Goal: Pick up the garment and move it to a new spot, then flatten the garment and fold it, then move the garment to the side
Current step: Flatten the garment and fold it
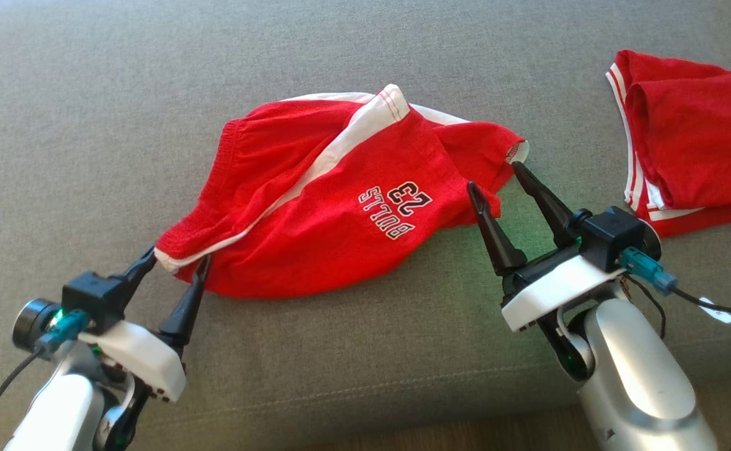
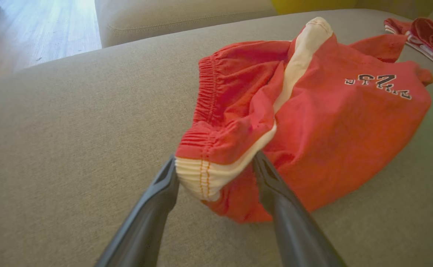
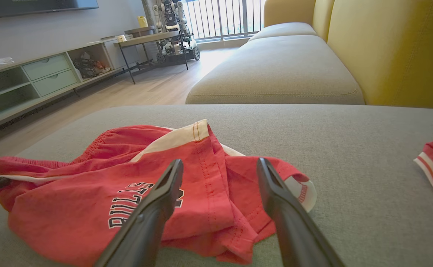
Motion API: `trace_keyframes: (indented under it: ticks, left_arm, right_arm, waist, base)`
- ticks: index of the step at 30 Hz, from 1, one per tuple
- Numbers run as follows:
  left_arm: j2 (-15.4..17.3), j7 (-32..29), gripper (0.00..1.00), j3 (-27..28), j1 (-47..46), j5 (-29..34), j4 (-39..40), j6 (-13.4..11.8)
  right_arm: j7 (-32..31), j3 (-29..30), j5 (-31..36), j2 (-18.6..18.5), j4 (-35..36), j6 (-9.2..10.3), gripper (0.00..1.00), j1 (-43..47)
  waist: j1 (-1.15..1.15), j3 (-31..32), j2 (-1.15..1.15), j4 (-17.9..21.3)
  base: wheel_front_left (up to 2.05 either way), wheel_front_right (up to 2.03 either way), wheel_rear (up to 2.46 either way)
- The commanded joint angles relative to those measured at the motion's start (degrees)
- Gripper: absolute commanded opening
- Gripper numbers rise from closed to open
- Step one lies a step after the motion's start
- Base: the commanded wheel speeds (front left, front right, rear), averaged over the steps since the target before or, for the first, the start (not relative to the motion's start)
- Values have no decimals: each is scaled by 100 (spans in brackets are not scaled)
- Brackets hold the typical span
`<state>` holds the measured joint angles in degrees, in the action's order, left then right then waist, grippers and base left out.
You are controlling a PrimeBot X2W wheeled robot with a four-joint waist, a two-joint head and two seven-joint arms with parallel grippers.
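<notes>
Garment (image 1: 334, 207): crumpled red shorts, mid sofa cushion (image 1: 89, 125) | left tool (image 1: 177, 255): released, straddling near-left waistband corner | right tool (image 1: 495, 176): released, at right hem

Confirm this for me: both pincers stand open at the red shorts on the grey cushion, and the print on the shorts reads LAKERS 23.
One thing is wrong: the print reads BULLS 23, not LAKERS 23, as the head view shows. The rest holds: the left pincer and the right pincer stand open at the red shorts on the grey cushion.
</notes>
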<state>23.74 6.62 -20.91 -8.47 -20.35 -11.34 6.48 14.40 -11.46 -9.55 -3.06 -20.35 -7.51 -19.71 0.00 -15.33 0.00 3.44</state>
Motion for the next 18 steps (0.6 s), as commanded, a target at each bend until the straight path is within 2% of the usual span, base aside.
trace_keyframes:
  ticks: [1, 7, 13, 18]
  left_arm:
    - [251, -35, 100, 245, -125, -38, 277, -43]
    - [361, -243, 86, 190, 45, -31, 684, -95]
    - [512, -513, 78, 110, 277, -47, 991, -113]
    - [594, -672, 64, 30, 360, -67, 1145, -99]
  right_arm:
    - [53, -115, -30, 18, 173, 2, 100, -126]
    - [57, -103, -23, 18, 173, 2, 100, -118]
    - [59, -62, -21, 18, 186, 2, 100, -106]
    - [59, -63, -35, 18, 227, 2, 100, -97]
  waist:
    - [0, -7, 0, 1]
    - [0, -26, 0, 22]
    - [0, -25, 0, 39]
    - [0, -25, 0, 55]
  base:
    - [0, 0, 0]
    - [0, 0, 0]
    - [0, 0, 0]
    - [0, 0, 0]
